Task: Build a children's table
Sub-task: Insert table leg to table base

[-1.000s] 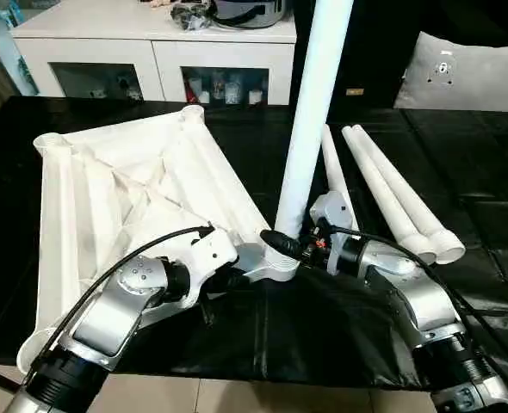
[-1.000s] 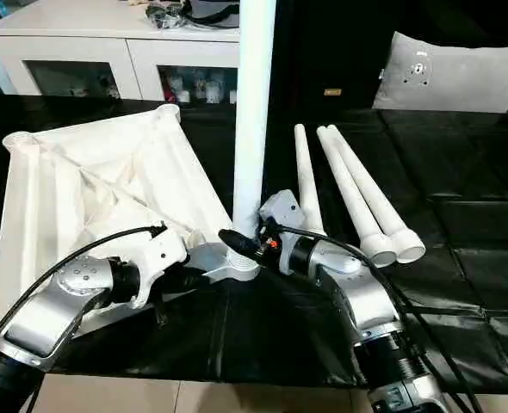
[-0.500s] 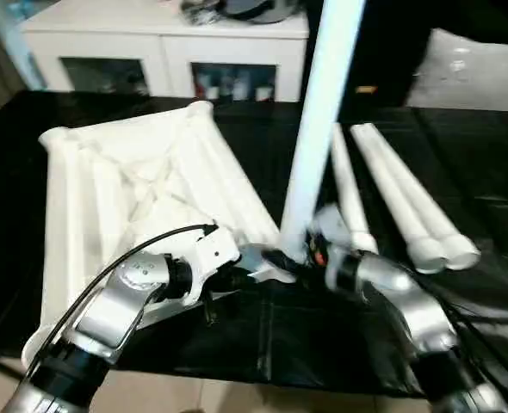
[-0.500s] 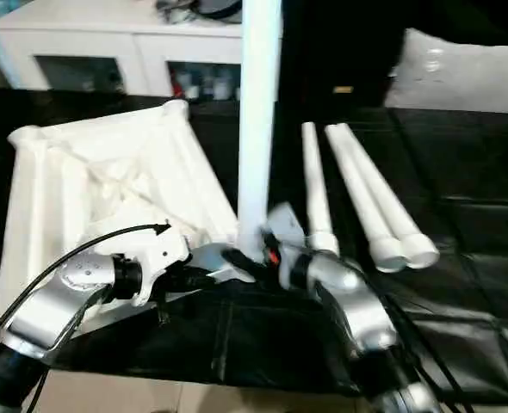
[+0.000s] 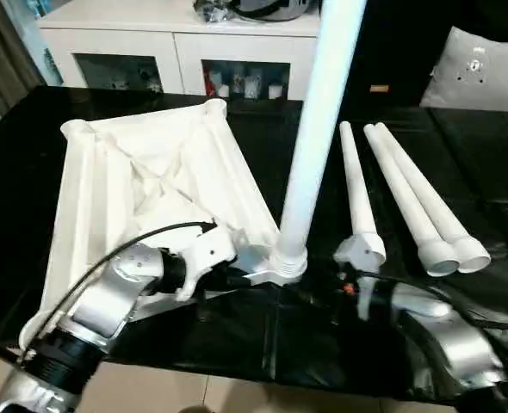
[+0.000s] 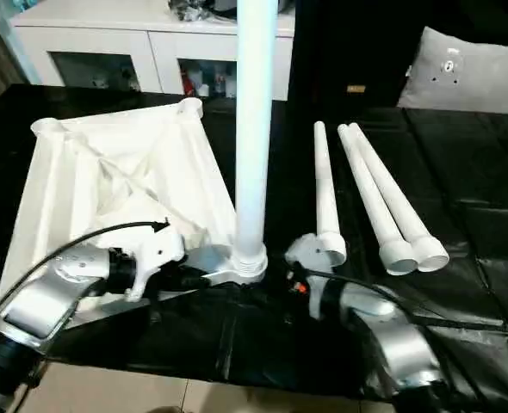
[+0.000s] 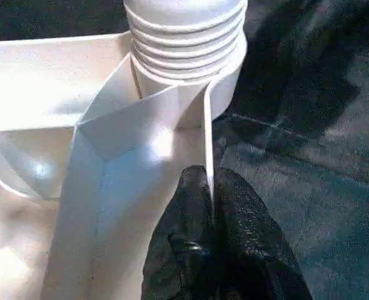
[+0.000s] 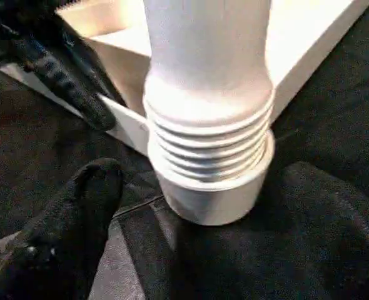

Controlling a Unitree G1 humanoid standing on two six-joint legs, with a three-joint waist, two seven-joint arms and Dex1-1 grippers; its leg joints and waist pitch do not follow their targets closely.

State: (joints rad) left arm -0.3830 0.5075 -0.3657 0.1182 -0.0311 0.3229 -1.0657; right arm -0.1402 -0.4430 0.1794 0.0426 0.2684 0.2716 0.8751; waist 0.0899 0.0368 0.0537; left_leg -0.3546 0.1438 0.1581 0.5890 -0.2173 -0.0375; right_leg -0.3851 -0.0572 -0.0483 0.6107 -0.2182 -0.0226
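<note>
From the head views, the table top (image 5: 142,185) is seen lying underside-up on the black table (image 5: 495,198), one leg (image 5: 319,129) standing upright in its near corner socket (image 5: 287,262), three spare legs (image 5: 409,198) laid side by side to the right. In the left wrist view, the left gripper (image 7: 212,187) is pinched shut on the top's thin rim by that socket. In the right wrist view, the right gripper (image 8: 203,212) is spread wide around the threaded leg base, nothing gripped.

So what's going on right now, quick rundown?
Left gripper shut on the table top rim. Right gripper open, either side of the standing leg in its corner socket. Three spare legs lying alongside, nothing blocking.
</note>
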